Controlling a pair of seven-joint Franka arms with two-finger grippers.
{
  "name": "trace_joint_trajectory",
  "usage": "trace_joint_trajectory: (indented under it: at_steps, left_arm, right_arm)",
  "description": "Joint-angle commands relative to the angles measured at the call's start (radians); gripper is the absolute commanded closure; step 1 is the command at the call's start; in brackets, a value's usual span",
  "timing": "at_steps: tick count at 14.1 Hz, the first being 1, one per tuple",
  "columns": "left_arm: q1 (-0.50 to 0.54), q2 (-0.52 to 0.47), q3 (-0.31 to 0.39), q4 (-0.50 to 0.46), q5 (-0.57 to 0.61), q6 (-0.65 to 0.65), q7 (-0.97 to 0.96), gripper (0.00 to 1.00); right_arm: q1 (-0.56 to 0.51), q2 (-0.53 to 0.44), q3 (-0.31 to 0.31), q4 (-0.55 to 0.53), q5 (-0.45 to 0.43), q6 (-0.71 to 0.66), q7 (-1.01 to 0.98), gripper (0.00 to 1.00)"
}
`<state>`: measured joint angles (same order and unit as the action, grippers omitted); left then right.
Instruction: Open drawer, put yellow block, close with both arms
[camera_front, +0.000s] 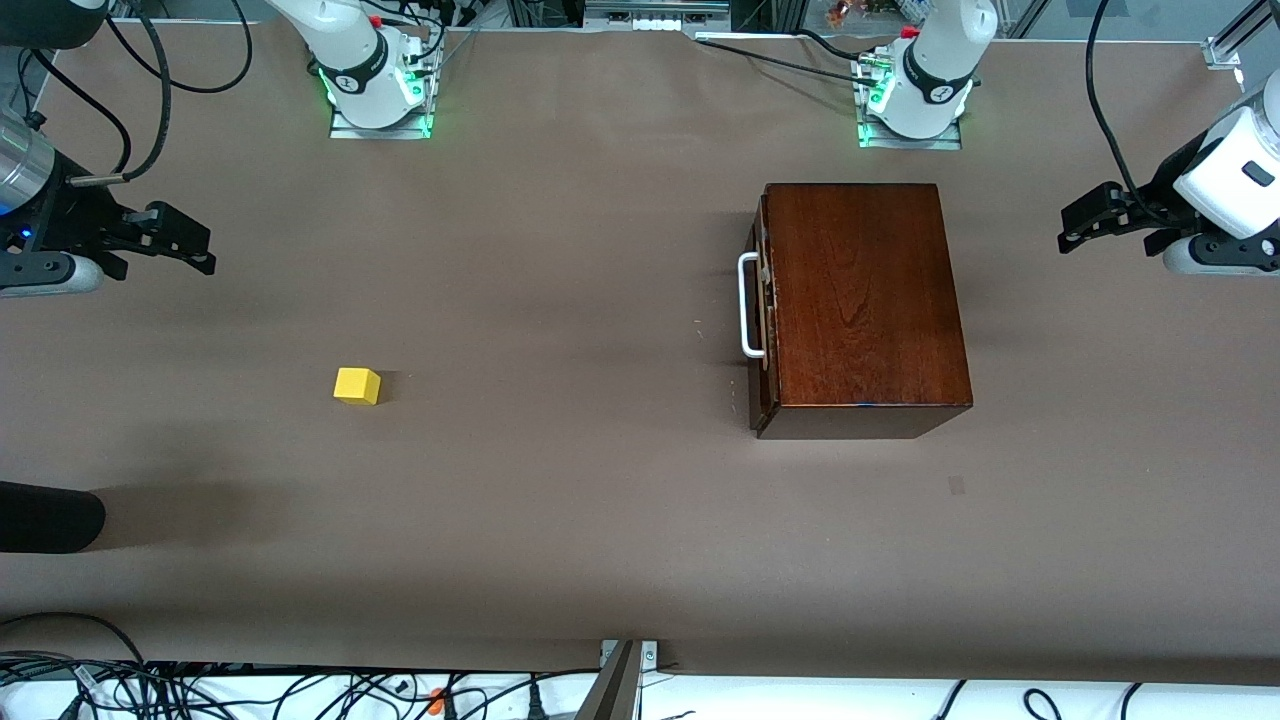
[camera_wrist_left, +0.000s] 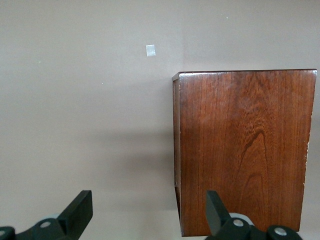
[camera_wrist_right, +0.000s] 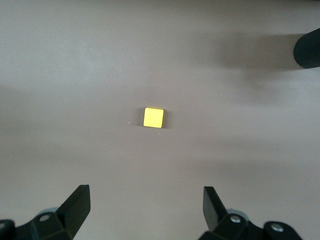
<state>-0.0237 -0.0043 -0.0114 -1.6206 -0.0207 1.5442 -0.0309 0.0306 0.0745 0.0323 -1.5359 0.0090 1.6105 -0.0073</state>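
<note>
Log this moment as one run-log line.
drawer: shut in glossy reddish-brown wooden box | small yellow block: on table, right arm's end | left hand: open, empty | right hand: open, empty

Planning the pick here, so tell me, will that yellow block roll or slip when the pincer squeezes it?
The yellow block is a flat-faced cube resting flat on the table, so it probably won't roll. Its parallel sides should suit the open right pincer. It looks rigid and small, likely light; a push would probably slide it.
</note>
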Motion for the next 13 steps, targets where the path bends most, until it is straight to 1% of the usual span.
trace_joint_trajectory:
  at_steps: [1, 9, 13]
  left_arm:
    - [-0.001, 0.006, -0.005, 0.018, 0.022, -0.021, 0.014, 0.0]
    - [-0.007, 0.006, -0.007, 0.019, 0.022, -0.026, 0.008, 0.0]
    - [-0.015, 0.009, -0.01, 0.03, 0.024, -0.073, 0.009, 0.0]
  right_arm:
    - [-0.001, 0.011, 0.003, 0.025, 0.008, -0.006, 0.0, 0.0]
    - [-0.001, 0.01, 0.003, 0.025, 0.008, -0.006, 0.0, 0.0]
    - [-0.001, 0.011, 0.003, 0.025, 0.006, -0.006, 0.0, 0.0]
